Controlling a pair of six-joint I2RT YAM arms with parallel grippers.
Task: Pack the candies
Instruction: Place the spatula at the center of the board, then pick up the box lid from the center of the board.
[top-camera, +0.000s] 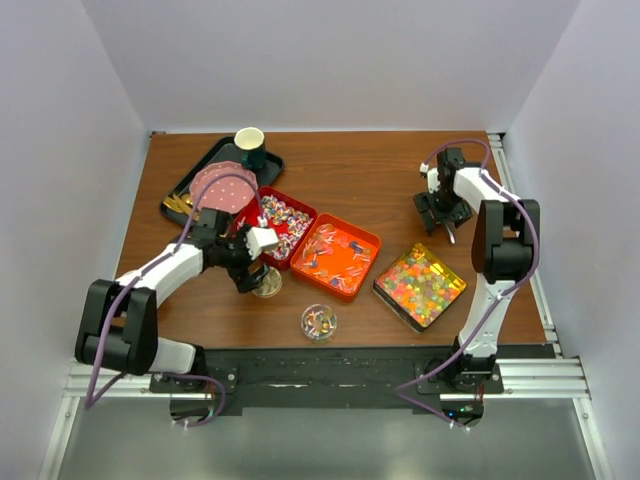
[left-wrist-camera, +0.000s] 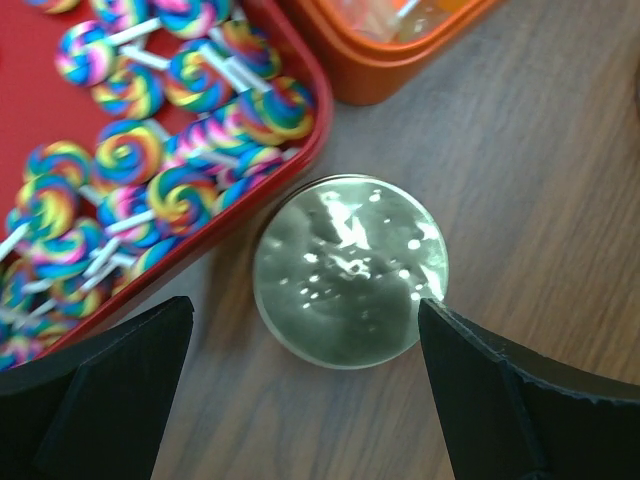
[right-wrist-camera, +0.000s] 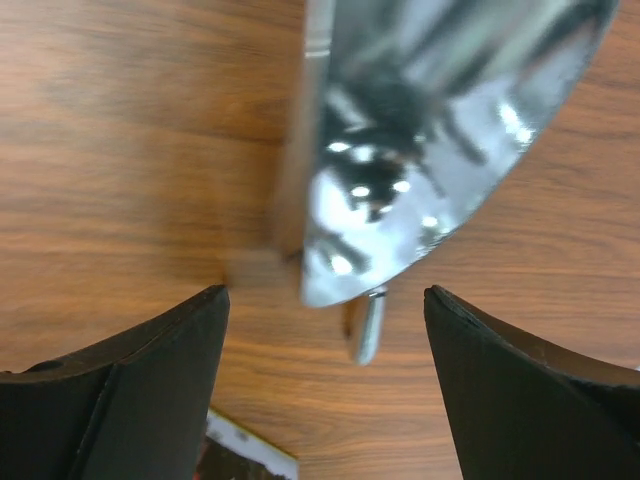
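Left hand (left-wrist-camera: 305, 325) gapes over lid (left-wrist-camera: 350, 270), right hand (right-wrist-camera: 326, 300) over scoop (right-wrist-camera: 430, 120)

In the right wrist view the silver scoop (right-wrist-camera: 420, 150) is smeared with blur and runs off the top edge, so its outline is unclear, as is whether it rests on the table (right-wrist-camera: 120, 150). In the left wrist view the red tray (left-wrist-camera: 300, 170) of swirl lollipops (left-wrist-camera: 180, 195) is cut off at left and top, and the orange tray (left-wrist-camera: 400, 65) is cut off at the top. From above, the left end effector (top-camera: 252, 272) covers part of the gold lid (top-camera: 270, 286). Near the table's near edge, the sweets (top-camera: 318, 320) in the small jar (top-camera: 303, 322) are too small to tell apart.
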